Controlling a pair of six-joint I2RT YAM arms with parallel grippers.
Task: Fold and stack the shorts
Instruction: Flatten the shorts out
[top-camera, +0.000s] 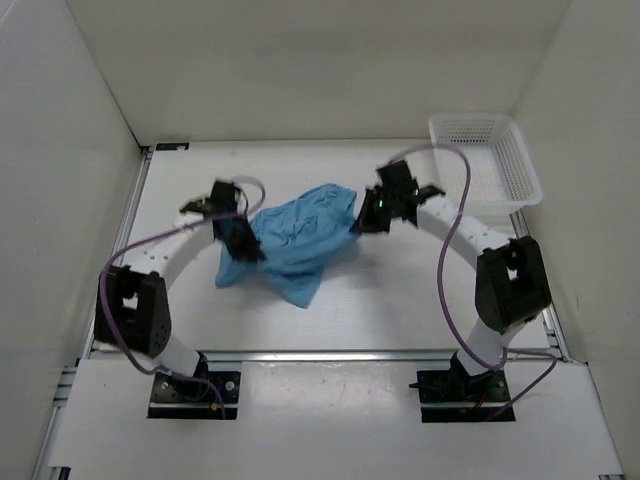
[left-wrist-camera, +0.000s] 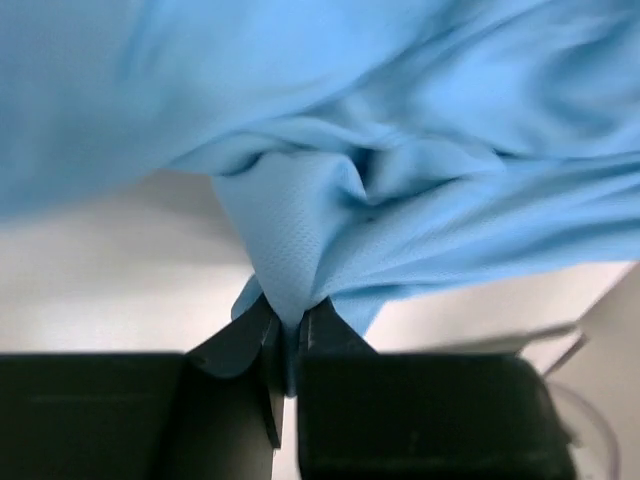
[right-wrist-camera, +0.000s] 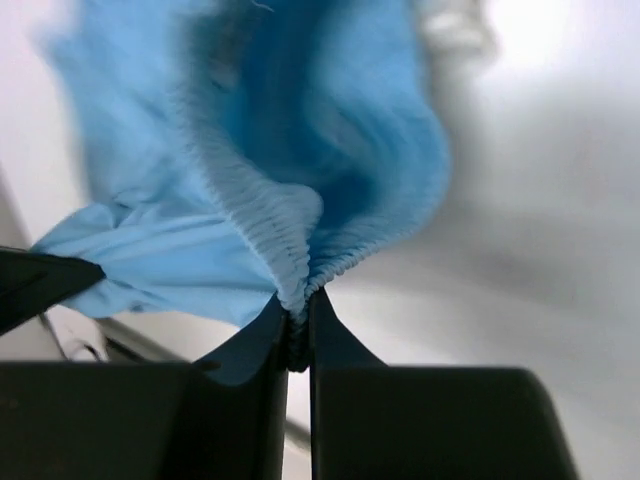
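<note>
Top view: light blue shorts (top-camera: 295, 235) bunched and crumpled near the middle of the white table (top-camera: 400, 300), drawn out between the two arms, with a loose pointed corner trailing toward the near edge. Left gripper (top-camera: 243, 243) at the left side of the cloth, right gripper (top-camera: 362, 222) at its far right corner, both in contact with the fabric. Whether the lower folds rest on the table or hang just above it, not determinable from this view. Left wrist view: jaws closed to a narrow slit, pinching a gathered fold of plain fabric that fans upward and outward from the fingertips, with pale table surface visible beneath the hanging cloth on either side. Right wrist view: jaws likewise pressed nearly together, clamped on the gathered elastic waistband (right-wrist-camera: 268, 228), its ribbed edge curving away from the grip in a loop, darker blue inner side of the garment showing behind it. Both wrist views partly blurred away from the fingertips. White mesh basket (top-camera: 485, 158) at the far right corner of the table, well apart from the shorts and just beyond the right arm.
</note>
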